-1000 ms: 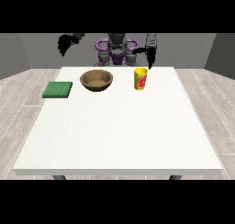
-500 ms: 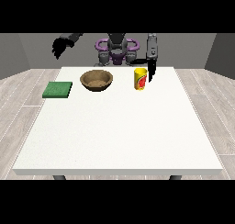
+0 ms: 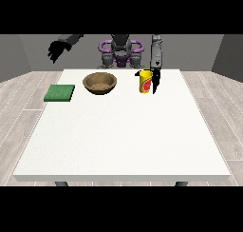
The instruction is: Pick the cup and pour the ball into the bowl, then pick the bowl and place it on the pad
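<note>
A yellow cup [image 3: 144,81] with a red label stands on the white table [image 3: 123,131] at the back, right of centre. The hand at the view's right [image 3: 155,80] hangs right beside the cup's right side, fingers pointing down and straight; whether it touches the cup I cannot tell. A brown wooden bowl [image 3: 99,82] sits left of the cup. A green pad [image 3: 60,92] lies at the far left of the table. The hand at the view's left [image 3: 57,49] is raised off the table's back left corner, fingers spread. No ball shows.
The robot's torso [image 3: 121,53] stands behind the table's far edge. Grey plank floor surrounds the table, whose front half holds nothing.
The hand at the view's right has come down and forward, now level with the cup's right side. The hand at the view's left moved a little outward and stays raised.
</note>
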Controlling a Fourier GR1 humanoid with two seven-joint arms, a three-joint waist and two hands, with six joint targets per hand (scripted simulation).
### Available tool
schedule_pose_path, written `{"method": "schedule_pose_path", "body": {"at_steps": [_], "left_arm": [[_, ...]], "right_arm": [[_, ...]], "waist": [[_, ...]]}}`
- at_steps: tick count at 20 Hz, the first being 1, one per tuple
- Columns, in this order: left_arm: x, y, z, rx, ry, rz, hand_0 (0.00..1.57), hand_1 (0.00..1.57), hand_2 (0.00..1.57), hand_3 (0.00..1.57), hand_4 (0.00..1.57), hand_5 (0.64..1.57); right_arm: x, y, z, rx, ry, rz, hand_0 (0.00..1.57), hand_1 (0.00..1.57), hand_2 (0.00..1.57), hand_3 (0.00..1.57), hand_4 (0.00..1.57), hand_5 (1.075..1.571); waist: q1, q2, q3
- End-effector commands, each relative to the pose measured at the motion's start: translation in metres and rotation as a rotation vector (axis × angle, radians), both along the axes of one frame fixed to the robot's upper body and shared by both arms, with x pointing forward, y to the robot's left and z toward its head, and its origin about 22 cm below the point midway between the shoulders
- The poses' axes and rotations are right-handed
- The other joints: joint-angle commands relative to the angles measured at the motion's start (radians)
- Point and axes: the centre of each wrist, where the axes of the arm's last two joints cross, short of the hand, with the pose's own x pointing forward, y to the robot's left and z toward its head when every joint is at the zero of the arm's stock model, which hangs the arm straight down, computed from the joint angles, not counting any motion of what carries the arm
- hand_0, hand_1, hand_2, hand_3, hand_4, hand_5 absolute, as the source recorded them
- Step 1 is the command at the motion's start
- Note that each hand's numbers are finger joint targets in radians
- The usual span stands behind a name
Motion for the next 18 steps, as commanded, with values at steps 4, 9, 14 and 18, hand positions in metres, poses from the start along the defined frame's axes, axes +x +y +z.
{"method": "schedule_pose_path", "body": {"at_steps": [4, 9, 14, 18], "left_arm": [[-0.003, 0.008, -0.021, 0.193, -0.047, 0.109, 1.23, 1.23, 1.57, 1.57, 1.34, 1.481], [-0.006, 0.016, -0.033, 0.226, -0.035, 0.209, 1.28, 1.28, 1.57, 1.57, 1.38, 1.449], [0.014, -0.05, -0.006, 0.364, 0.016, 0.1, 1.27, 1.27, 1.57, 1.57, 1.4, 1.432], [0.024, -0.075, 0.005, 0.591, 0.011, 0.09, 1.3, 1.3, 1.57, 1.57, 1.4, 1.488]], "right_arm": [[0.006, -0.016, 0.039, -0.01, -0.089, 0.056, 0.0, 0.0, 0.0, 0.14, 0.65, 1.569], [-0.004, -0.03, 0.053, -0.007, -0.077, 0.098, 0.0, 0.0, 0.0, 0.17, 0.64, 1.566], [-0.007, -0.07, 0.008, 0.013, 0.091, -0.032, 0.0, 0.0, 0.0, 0.29, 0.64, 1.567], [-0.004, -0.079, 0.01, 0.018, 0.174, -0.043, 0.0, 0.0, 0.0, 0.28, 0.64, 1.564]], "waist": [[-0.077, 0.067, -0.0005], [-0.123, 0.067, -0.0008], [-0.016, -0.115, 0.0019], [-0.001, -0.19, 0.0029]]}}
